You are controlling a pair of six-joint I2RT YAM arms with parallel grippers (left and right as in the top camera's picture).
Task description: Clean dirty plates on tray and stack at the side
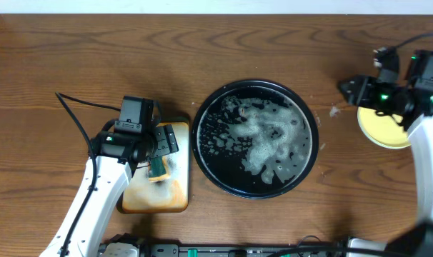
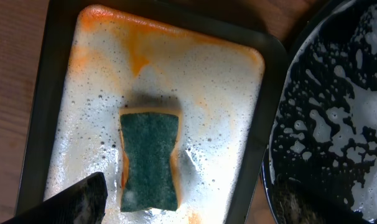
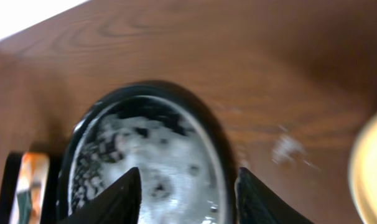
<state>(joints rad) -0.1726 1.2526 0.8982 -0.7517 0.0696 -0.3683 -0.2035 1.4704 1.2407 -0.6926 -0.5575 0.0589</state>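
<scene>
One table (image 1: 202,50) is carrying the foamy tray (image 1: 209,160), bare of plates, and a yellow plate (image 1: 379,133) at its right side, where the adjacent right hand (image 3: 187,196), parted and empty, is high enough to clear it; the left hand (image 2: 191,202) is hanging wide open over the sponge (image 2: 149,158).

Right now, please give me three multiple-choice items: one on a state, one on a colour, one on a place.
1. The round tray is: A dry, B foamy, C covered by cloth.
2. The plate at the right is: A yellow, B red, C blue.
3. The sponge lies: A in the round tray, B on the small rectangular tray, C on the plate.
Answers: B, white foam covers it; A, pale yellow shows; B, the left wrist view shows it there.
</scene>
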